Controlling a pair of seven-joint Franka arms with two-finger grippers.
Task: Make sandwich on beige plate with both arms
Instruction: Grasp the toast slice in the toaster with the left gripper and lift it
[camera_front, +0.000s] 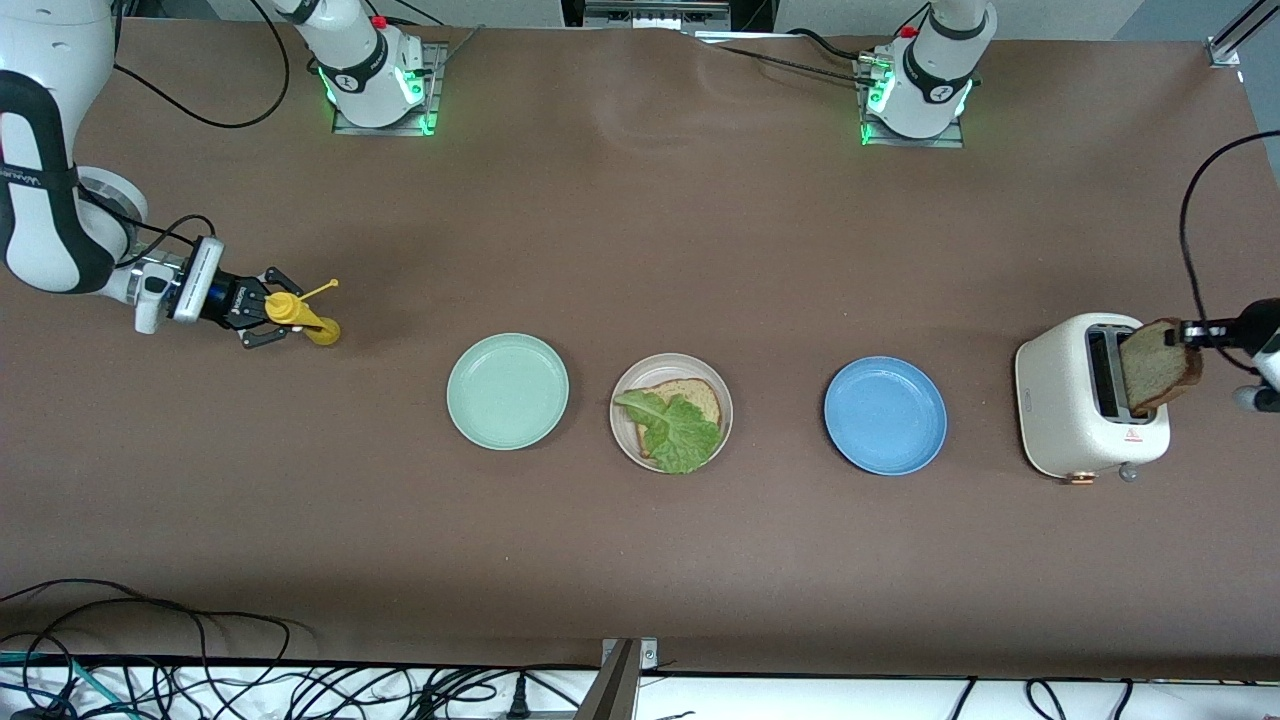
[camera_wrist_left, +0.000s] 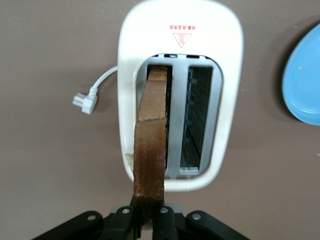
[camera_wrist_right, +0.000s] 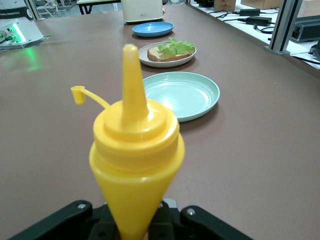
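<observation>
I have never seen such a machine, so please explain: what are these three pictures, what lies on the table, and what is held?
Two white robot arms stand at a brown table. One picture looks down from a high camera facing them; the other two come from cameras on the wrists.

In a row lie a green plate, a beige plate with a bread slice and lettuce on it, a blue plate and a toaster.

The left gripper, jaws shut, holds a toast slice at a toaster slot. The right gripper, jaws shut, holds a yellow sauce bottle, cap off, over the table near its own end.
</observation>
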